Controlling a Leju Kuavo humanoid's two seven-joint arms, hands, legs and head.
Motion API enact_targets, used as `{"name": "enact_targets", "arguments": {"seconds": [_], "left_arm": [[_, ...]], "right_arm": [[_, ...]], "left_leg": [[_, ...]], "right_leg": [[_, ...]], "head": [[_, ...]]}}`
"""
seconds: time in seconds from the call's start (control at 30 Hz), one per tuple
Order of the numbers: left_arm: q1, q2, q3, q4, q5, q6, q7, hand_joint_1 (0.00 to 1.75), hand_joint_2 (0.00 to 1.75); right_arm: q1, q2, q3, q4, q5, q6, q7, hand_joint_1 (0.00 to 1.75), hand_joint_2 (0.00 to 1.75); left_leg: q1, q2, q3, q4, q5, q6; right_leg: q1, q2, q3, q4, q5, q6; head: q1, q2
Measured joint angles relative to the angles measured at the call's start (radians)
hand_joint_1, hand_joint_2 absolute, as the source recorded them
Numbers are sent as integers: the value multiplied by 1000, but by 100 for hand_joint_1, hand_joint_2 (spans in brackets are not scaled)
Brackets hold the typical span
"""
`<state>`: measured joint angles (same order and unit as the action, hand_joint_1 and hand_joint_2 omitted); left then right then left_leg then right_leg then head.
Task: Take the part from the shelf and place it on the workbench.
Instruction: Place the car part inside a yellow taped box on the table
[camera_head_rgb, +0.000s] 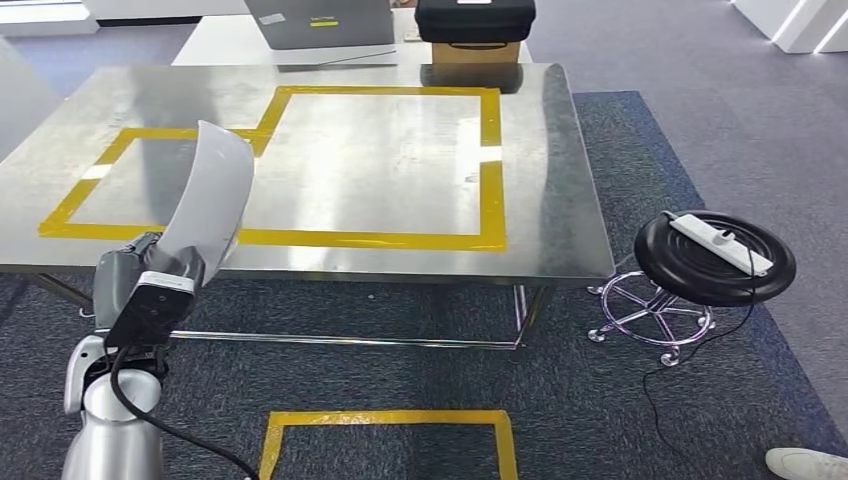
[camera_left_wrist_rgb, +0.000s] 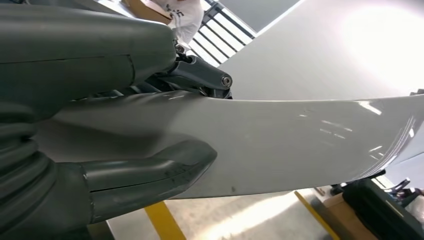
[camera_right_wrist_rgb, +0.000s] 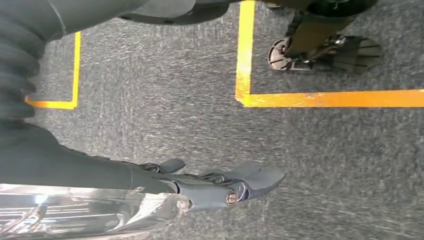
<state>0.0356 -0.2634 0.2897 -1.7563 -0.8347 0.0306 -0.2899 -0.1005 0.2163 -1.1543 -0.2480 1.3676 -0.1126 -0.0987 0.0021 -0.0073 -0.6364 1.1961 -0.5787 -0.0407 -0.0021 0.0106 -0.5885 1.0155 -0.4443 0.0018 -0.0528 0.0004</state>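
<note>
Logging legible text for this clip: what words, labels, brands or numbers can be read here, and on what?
None can be read.
Grey case behind the workbench: a yellow label strip and a small white mark, too small to read.
Black box on the cardboard box: a pale patch on top, unreadable.
White cloth in the left wrist view: dark print, blurred.
Curved part held by the left hand: no marking visible.

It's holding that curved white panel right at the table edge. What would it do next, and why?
Probably reach the left hand forward and lower the white panel into the small yellow-taped box on the steel workbench: the panel is gripped and already leans over that box.
</note>
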Motion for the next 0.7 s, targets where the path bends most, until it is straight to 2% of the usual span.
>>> {"name": "enact_targets", "arguments": {"seconds": [0.03,0.07,0.1,0.17,0.2,0.23,0.27,0.3,0.37,0.43,0.53,0.57,0.6,0.63,0.67,0.7], "left_arm": [[0,0,0,0,0,0,0,175,175],[0,0,1,0,0,0,0,175,175],[0,0,1,0,0,0,0,175,175],[0,0,1,0,0,0,0,175,175],[1,1,1,0,0,0,0,175,175],[1,0,1,1,0,0,0,175,175],[2,0,1,1,0,0,0,175,175],[3,0,1,1,0,0,0,175,175],[6,-1,2,0,0,0,0,175,175],[6,-2,2,0,0,0,-1,175,175],[7,-2,2,0,0,0,-1,175,175],[7,-2,2,0,0,0,-1,175,175],[8,-2,2,0,0,0,-1,175,175],[8,-2,2,0,0,0,-1,175,175],[8,-2,2,0,0,0,-1,175,175],[8,-2,2,0,0,0,-1,175,175]], "right_arm": [[1,0,0,0,0,0,0,0,175],[2,0,0,0,0,0,0,0,175],[4,0,0,0,0,0,1,0,175],[5,0,0,0,0,0,1,0,175],[4,1,0,0,0,0,1,0,175],[3,1,0,0,0,0,1,0,175],[3,1,0,0,0,0,2,0,175],[2,1,0,0,0,0,3,0,175],[2,1,0,0,0,0,5,0,175],[0,1,0,0,0,1,6,0,175],[0,1,0,0,0,0,6,0,175],[0,1,0,0,0,0,6,0,175],[1,1,0,0,0,1,7,0,175],[1,1,0,0,0,1,7,0,175],[2,1,0,0,1,1,8,0,175],[2,0,0,0,0,1,8,0,175]], "left_leg": [[0,0,-39,51,-13,-1],[1,0,-63,71,-7,-2],[1,0,-69,55,23,-1],[1,1,-39,-57,121,1],[1,2,-20,-116,151,3],[-1,3,-6,-159,167,8],[-1,3,1,-184,171,14],[-2,3,3,-190,162,21],[0,2,11,-193,164,35],[3,2,25,-195,156,47],[3,2,40,-195,140,56],[2,1,47,-195,133,56],[2,0,57,-195,127,55],[2,-1,68,-195,119,54],[2,-2,79,-196,111,51],[2,-2,89,-196,104,47]], "right_leg": [[0,0,5,0,-6,-1],[0,0,13,0,-12,0],[0,1,23,0,-20,1],[-2,2,44,-1,-36,6],[-2,3,53,0,-44,11],[0,3,58,0,-51,17],[1,3,61,1,-56,22],[3,3,64,1,-59,28],[3,1,65,12,-64,38],[2,-1,29,80,-83,47],[1,-3,-89,266,-152,56],[1,-3,-117,295,-158,56],[1,-3,-125,287,-141,55],[1,-3,-115,242,-102,52],[1,-3,-93,173,-50,48],[2,-4,-71,107,-13,45]], "head": [[0,0],[0,0],[0,0],[0,0],[0,0],[-1,0],[-2,0],[-3,0],[-4,0],[0,0],[4,0],[4,0],[4,0],[5,0],[5,0],[5,0]]}}
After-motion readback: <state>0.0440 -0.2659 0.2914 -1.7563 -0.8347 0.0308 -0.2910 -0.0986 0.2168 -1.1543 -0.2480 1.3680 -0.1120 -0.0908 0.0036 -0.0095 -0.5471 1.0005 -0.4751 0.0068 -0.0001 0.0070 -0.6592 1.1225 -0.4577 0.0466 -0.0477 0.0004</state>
